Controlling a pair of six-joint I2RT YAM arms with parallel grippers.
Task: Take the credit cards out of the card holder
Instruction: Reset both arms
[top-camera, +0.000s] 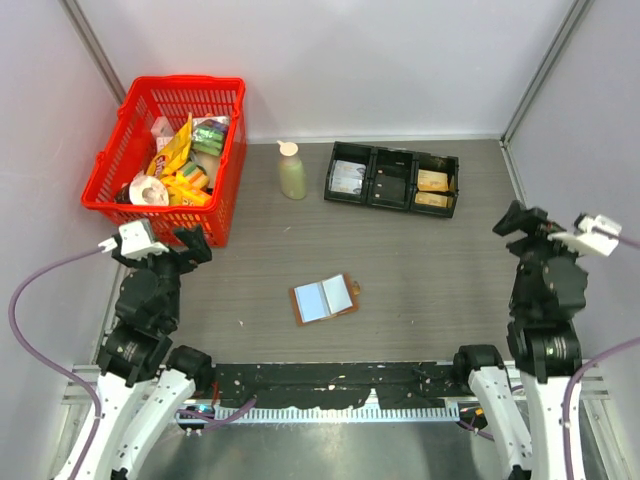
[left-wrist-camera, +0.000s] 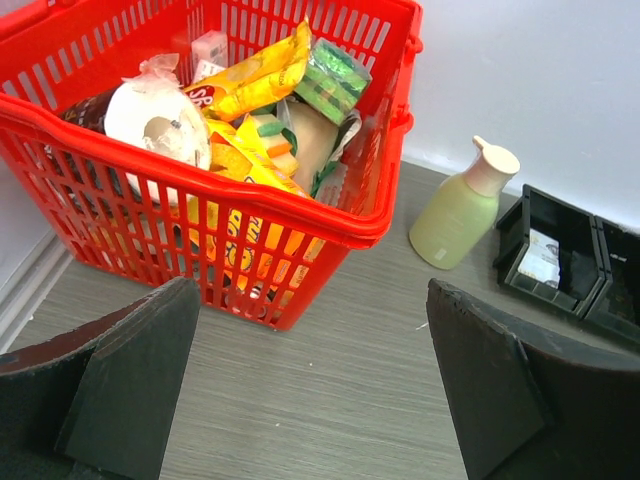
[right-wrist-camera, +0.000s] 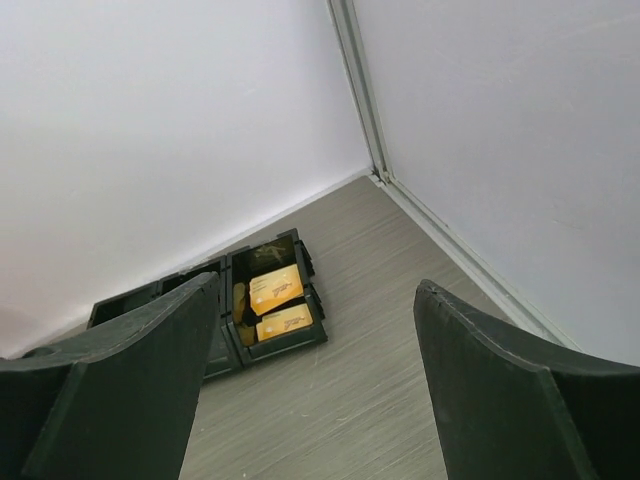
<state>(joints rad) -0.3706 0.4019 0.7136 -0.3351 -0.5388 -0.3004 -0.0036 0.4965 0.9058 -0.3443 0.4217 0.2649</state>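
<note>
Top view: card holder (top-camera: 323, 299) lies open at centre; credit cards (top-camera: 432, 181) are still inside it. Left wrist: left gripper (left-wrist-camera: 310, 400) spread, empty. Right wrist: right gripper (right-wrist-camera: 315, 390) likewise. Risk: unpinned holder may slide during extraction.

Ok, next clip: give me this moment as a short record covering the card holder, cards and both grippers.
card holder: open, flat, mid-table, neither gripper near it
credit cards: still in the open card holder
left gripper: open, empty, facing the red basket
right gripper: open, empty, facing the tray
other: pale green bottle beside the basket
</note>
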